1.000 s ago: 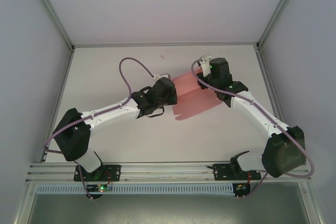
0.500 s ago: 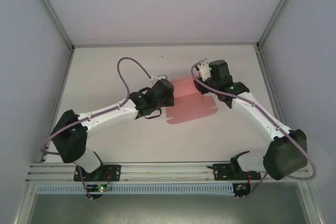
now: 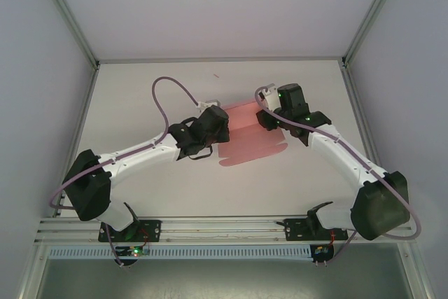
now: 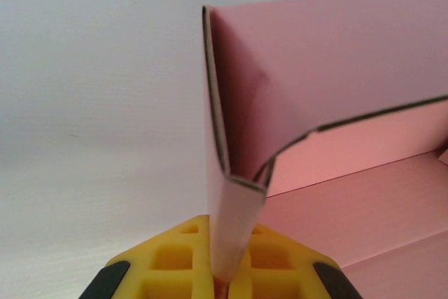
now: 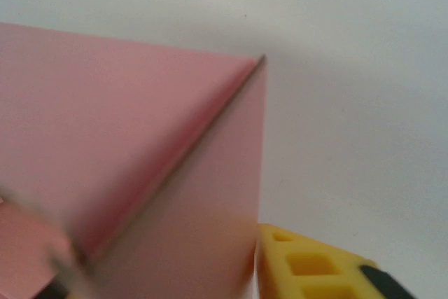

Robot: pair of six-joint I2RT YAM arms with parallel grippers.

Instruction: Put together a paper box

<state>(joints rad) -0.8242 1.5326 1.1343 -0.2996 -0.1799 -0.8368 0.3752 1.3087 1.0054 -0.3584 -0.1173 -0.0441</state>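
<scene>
Wide white tabletop (image 3: 140,96), walled in by pale panels and an aluminium frame.

Across it, two arms of white links and black joints. Left arm (image 3: 133,155) reaches up and to the right. Right arm (image 3: 343,155) reaches up and to the left. Both meet near the middle of the tabletop, each looped by a purple cable.

Between their ends, the paper box (image 3: 248,141): thin pink card, half formed. Near part hangs above the tabletop with a wavy flap edge toward the front. Far strip stands raised between the two claws.

From the left wrist, the paper box (image 4: 336,68) shows as an upright wall bent at a corner, with a narrow end panel running down from that corner. Flat creased card lies behind it, low on the right.

From the right wrist, the paper box (image 5: 126,138) is close and blurred, two panels meeting along a slanted edge.

Left claw (image 3: 213,106), seen close (image 4: 222,260), pinches the narrow end panel between its yellow pads (image 4: 168,264).

Right claw (image 3: 264,96) sits at the raised strip's right end. One yellow pad (image 5: 308,267) lies against the card's edge, the other behind pink card. They are partly spread.
</scene>
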